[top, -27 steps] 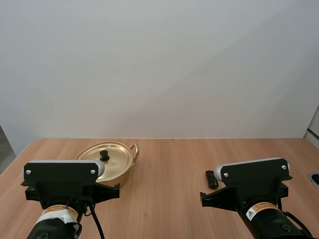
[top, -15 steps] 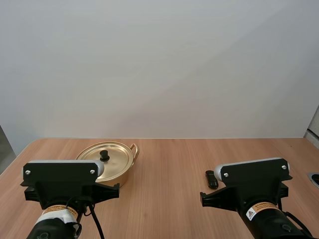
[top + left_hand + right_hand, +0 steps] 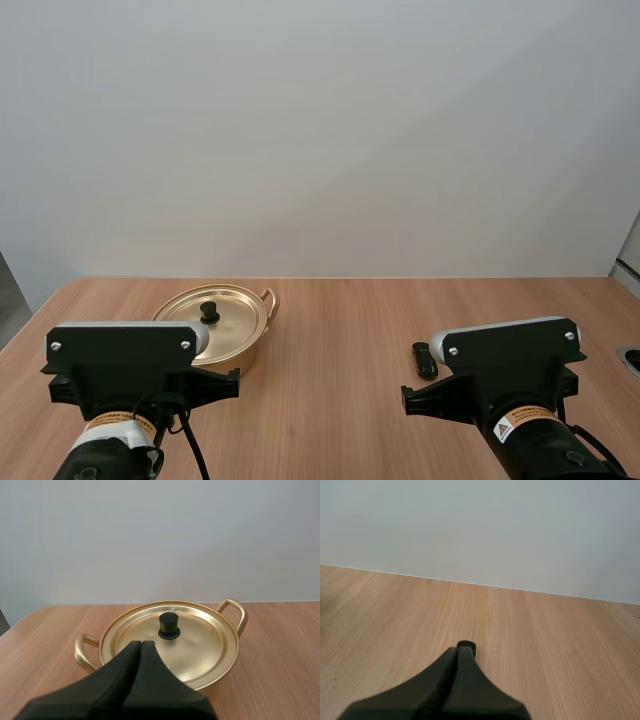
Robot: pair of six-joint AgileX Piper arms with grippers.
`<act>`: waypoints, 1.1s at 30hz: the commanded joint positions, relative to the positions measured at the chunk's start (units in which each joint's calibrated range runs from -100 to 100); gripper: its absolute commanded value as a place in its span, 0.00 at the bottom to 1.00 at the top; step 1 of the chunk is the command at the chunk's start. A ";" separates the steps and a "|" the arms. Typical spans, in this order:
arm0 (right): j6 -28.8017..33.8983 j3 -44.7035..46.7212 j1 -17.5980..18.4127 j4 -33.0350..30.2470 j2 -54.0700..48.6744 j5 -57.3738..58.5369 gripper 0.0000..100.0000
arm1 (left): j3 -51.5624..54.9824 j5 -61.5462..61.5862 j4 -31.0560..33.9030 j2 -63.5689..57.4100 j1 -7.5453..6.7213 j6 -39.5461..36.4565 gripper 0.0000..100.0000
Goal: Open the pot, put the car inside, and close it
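Lying just beyond the tips of the right gripper (image 3: 458,651), the small dark car (image 3: 466,644) is found on the table (image 3: 545,630), untouched; those fingers are pressed together on nothing. The left gripper (image 3: 141,645), likewise closed and empty, is aimed at the pot (image 3: 243,617), whose lid (image 3: 200,642) is seated, its knob (image 3: 169,625) straight ahead of the tips, presumably so that opening can be done first.

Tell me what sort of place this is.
Probably a robot test bench, not a kitchen: a wooden table against a plain white wall, the left arm and right arm over its near side, and just a lidded gold pot and a small dark car laid out.
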 commanded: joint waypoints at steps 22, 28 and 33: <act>-0.10 -12.77 0.39 -2.41 0.00 -46.95 0.00 | -23.77 -20.28 11.43 0.00 -0.03 -0.77 0.00; -0.44 -18.80 0.39 -2.84 0.00 -14.56 0.00 | -28.55 -16.79 9.84 0.09 -0.03 -0.68 0.00; -1.60 -21.51 0.39 -2.58 0.55 1.43 0.00 | -35.65 -3.27 2.80 11.56 -0.10 5.05 0.00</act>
